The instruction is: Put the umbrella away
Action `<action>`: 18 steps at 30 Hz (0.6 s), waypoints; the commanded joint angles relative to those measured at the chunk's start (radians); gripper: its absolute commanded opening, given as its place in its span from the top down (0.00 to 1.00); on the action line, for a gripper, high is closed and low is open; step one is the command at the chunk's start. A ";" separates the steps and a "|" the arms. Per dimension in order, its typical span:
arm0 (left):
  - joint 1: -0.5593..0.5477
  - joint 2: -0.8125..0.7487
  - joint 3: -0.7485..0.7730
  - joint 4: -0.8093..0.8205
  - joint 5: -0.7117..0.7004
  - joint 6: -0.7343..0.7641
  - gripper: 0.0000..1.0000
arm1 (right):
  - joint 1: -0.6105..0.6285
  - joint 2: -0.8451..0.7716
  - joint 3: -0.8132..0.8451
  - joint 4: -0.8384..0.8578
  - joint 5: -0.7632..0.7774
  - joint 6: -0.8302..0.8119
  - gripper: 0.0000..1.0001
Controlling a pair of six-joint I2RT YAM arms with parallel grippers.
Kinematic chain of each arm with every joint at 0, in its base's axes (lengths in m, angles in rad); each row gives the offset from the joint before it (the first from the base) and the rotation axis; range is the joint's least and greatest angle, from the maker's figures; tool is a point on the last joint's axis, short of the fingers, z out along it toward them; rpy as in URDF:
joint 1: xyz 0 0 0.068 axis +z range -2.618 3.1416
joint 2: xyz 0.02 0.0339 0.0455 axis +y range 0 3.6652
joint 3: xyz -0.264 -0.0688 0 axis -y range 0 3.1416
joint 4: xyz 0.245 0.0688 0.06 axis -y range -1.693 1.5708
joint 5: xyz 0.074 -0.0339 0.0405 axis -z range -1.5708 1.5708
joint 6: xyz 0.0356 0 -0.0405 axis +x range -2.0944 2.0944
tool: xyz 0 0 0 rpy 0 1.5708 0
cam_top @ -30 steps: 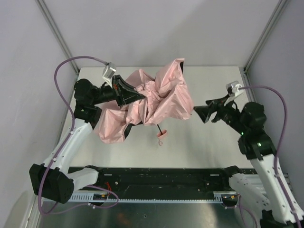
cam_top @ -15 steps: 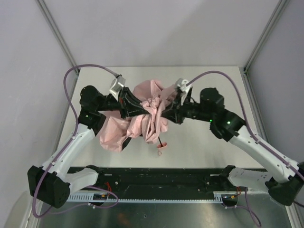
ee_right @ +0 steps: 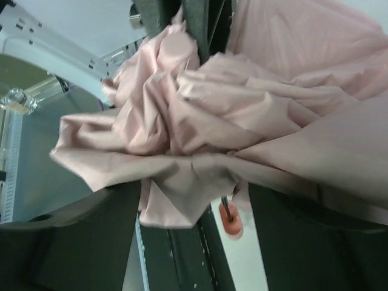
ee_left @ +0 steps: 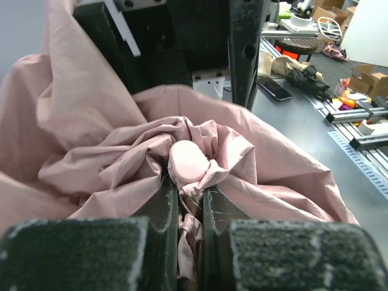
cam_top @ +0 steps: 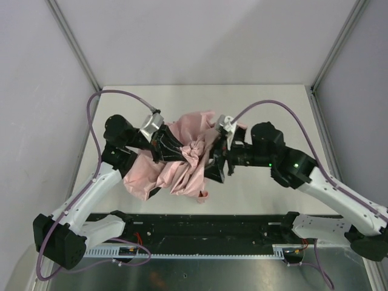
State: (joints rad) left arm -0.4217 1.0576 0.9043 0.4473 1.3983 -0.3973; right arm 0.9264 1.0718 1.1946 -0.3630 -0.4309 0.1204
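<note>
The umbrella is a crumpled bundle of pale pink fabric held above the middle of the table. My left gripper is shut on a fold of its fabric, just below a round pink cap. My right gripper is open, its fingers set wide on either side of the bunched fabric. The small pink handle on its thin black shaft hangs below the fabric. In the top view the handle only peeks out at the bundle's near edge. The ribs are hidden.
A black rail runs along the near edge of the table. Grey walls and metal posts close in the left, back and right sides. The right arm's gripper body fills the top of the left wrist view.
My right arm has swung in from the right and reached the umbrella. The fabric is bunched tighter and has moved down toward the near edge with both grippers.
</note>
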 commanded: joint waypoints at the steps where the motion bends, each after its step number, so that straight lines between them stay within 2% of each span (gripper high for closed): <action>1: -0.020 -0.017 0.007 0.067 0.045 0.045 1.00 | 0.003 -0.165 0.051 -0.230 0.027 0.015 0.20; 4: -0.016 -0.009 0.008 0.067 0.055 0.046 1.00 | 0.001 -0.300 0.048 -0.314 0.029 0.037 0.11; 8: -0.016 0.000 0.012 0.067 0.091 0.042 1.00 | 0.000 -0.458 0.050 -0.322 0.064 0.065 0.03; 10: -0.016 0.001 0.011 0.066 0.120 0.041 1.00 | 0.001 -0.498 0.063 -0.328 0.152 0.064 0.01; 15: -0.031 -0.006 0.005 0.065 0.207 0.035 1.00 | 0.030 -0.471 0.120 -0.355 0.594 0.008 0.01; 18: -0.033 -0.016 0.005 0.064 0.226 0.039 1.00 | 0.045 -0.379 0.169 -0.361 0.683 -0.087 0.01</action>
State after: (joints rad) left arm -0.4450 1.0664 0.8993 0.4557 1.4895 -0.3828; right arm 0.9531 0.5674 1.3159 -0.6884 -0.0090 0.1368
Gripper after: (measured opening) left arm 0.123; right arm 0.993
